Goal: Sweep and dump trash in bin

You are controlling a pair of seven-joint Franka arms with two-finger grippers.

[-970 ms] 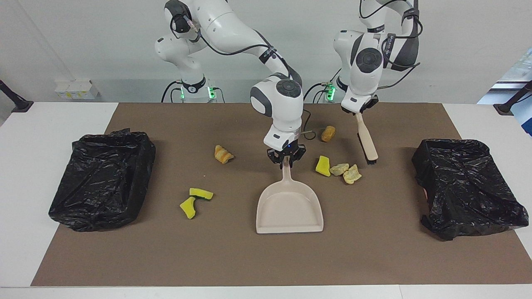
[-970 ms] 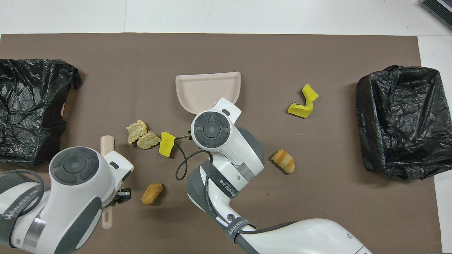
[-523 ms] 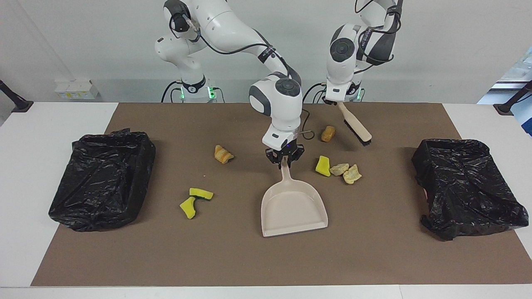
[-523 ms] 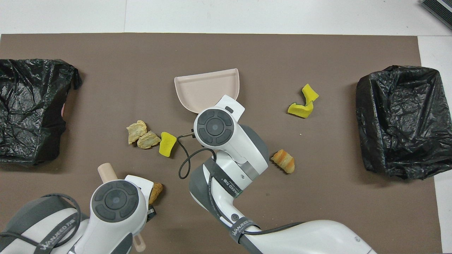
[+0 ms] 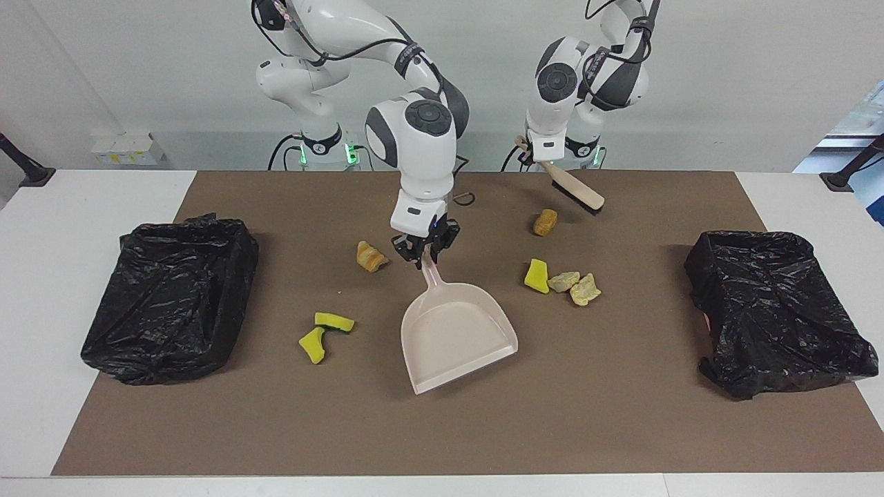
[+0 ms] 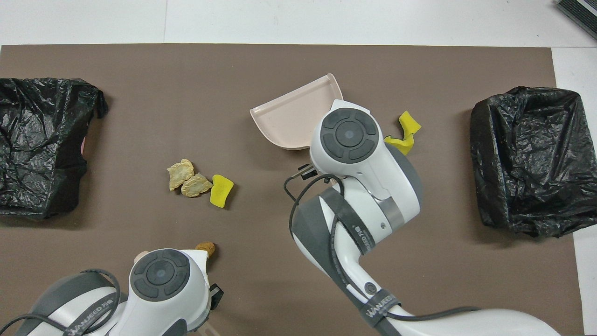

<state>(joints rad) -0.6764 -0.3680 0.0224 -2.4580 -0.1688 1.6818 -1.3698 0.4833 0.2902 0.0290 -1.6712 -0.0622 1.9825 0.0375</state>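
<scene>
- Nearest me, my left end effector (image 5: 540, 157) grips the brush (image 5: 574, 189) above an orange-brown lump (image 5: 544, 221).
- My right end effector (image 5: 426, 251) clamps the dustpan (image 5: 456, 333) handle mid-mat, beside a bread lump (image 5: 370, 256).
- Trash (image 5: 561, 282) lies clustered, sponge pieces (image 5: 323, 334) separate.
- Black-bagged bins (image 5: 169, 295) flank; farther mat (image 5: 442, 435) open.

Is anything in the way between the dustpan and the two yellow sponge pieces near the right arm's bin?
Nothing visible. The right gripper holds the dustpan by its handle, and only bare brown mat lies between its pan and the yellow sponge pieces. The croissant-like lump sits nearer the robots, off that line.
</scene>
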